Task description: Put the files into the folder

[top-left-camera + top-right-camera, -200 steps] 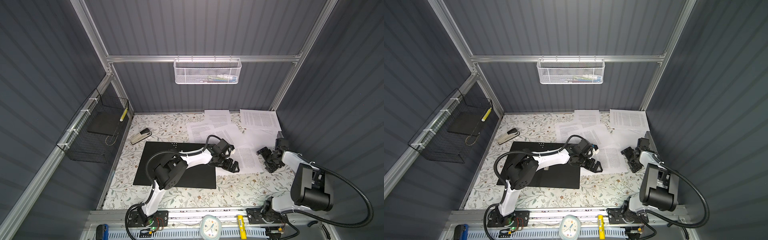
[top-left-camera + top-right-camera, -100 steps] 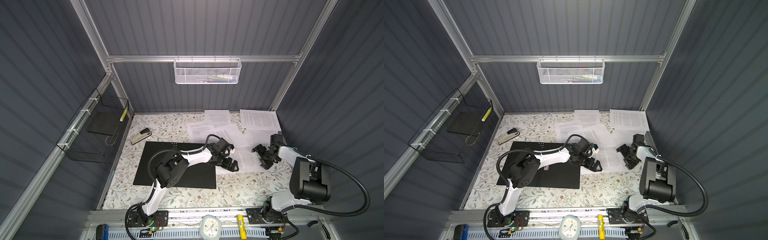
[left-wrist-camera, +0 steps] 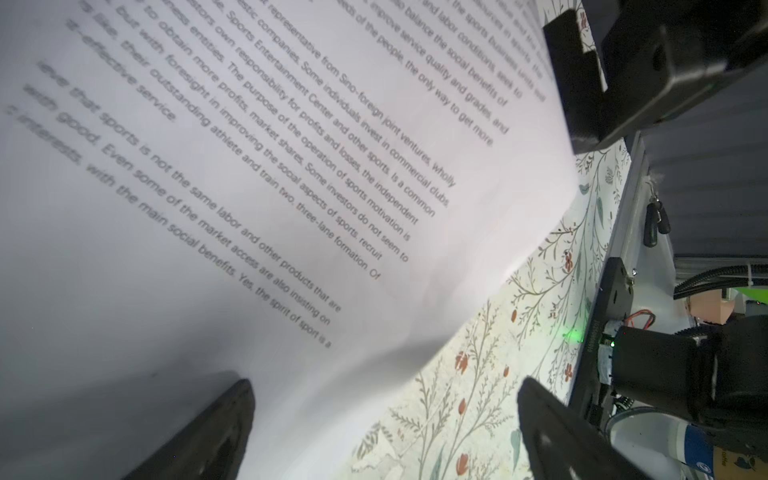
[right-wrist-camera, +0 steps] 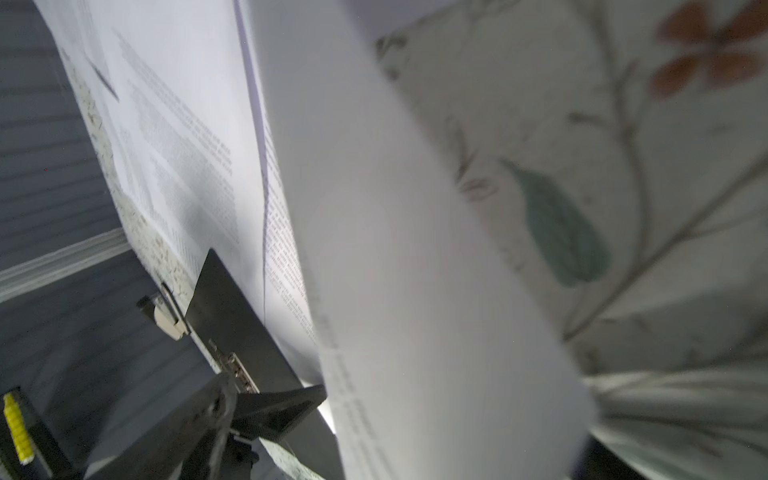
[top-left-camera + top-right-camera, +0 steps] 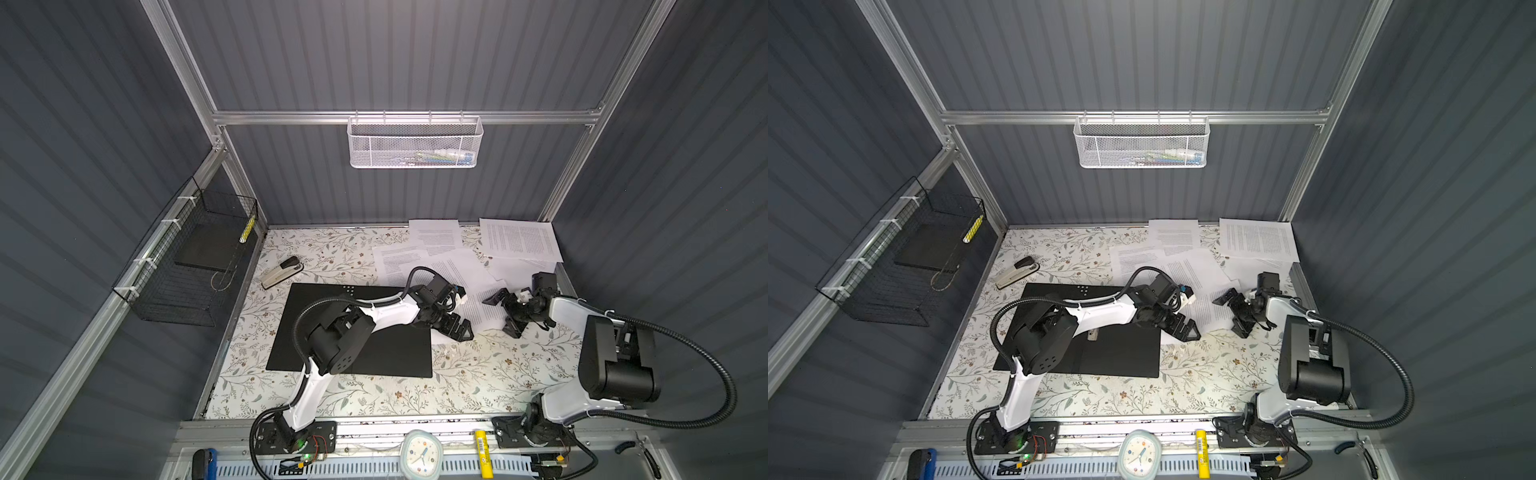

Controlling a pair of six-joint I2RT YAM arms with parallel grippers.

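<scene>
The nearest sheet of the files [image 5: 478, 309] is bowed up between both grippers, its long axis running toward the back wall. The left gripper [image 5: 457, 331], jaws apart and empty, is over its near corner, with the open folder [image 5: 365, 353] just behind its wrist. The right gripper [image 5: 505, 313], also spread and empty, flanks the opposite edge.

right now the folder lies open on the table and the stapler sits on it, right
No: both top views show the stapler on the table beyond the far left corner of the folder, not on it. The folder does lie open.
</scene>
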